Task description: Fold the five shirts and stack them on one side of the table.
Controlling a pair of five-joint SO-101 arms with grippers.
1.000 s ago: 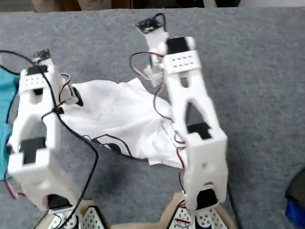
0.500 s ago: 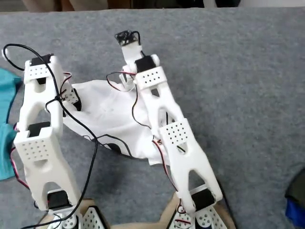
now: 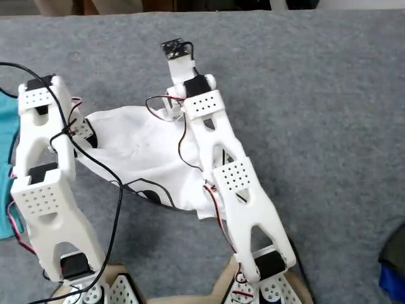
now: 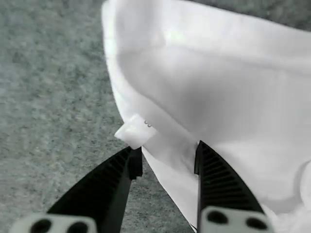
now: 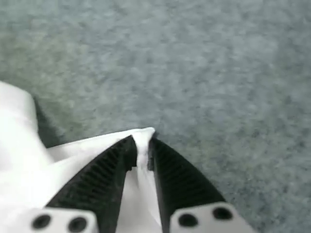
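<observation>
High view: both arms bend down over one white shirt (image 3: 152,158) mid-table. The left gripper (image 4: 165,158) is at its left edge, jaws apart astride the hem. The right gripper (image 5: 141,145) is at its far edge, pinching a fold. One teal shirt (image 3: 5,145) lies far left.

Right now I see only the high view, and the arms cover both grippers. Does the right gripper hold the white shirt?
Observer: Yes. In its wrist view the right gripper is shut on a thin fold at the edge of the white shirt.
Operator: And the left gripper?
Observer: The left gripper is open, and the shirt's hem lies in the gap, not yet pinched.
Operator: Is there anything beside it that I should know?
Observer: A small white tag sticks out of the hem, just at the tip of one finger.
</observation>
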